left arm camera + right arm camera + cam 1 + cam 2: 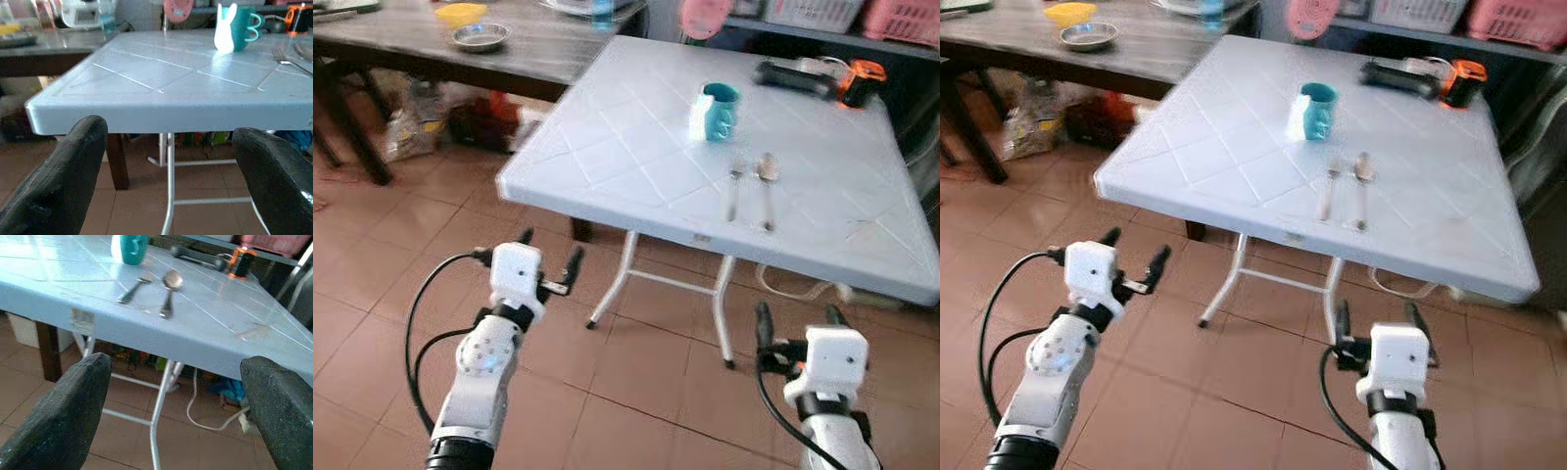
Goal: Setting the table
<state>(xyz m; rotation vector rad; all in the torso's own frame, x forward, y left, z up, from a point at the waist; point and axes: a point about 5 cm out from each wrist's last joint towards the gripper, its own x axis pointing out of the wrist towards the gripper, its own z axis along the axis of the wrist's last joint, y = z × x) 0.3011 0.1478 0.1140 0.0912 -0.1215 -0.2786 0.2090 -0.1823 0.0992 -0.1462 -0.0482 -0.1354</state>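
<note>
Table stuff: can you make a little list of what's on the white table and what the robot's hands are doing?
table: white folding table
cup: teal and white mug, standing upright
cutlery: fork and spoon, side by side near the front edge
far corner: black and orange tool
left gripper: open, holding nothing, in front of the table
right gripper: open, holding nothing

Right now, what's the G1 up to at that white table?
Nothing is being handled. The robot stands short of the white folding table, with the left gripper and right gripper both open, empty, and held in front of the table's near edge. On the table a fork and spoon lie side by side, with a teal mug farther back and a black and orange tool at the far edge. A steel bowl sits on the dark wooden table behind.
</note>
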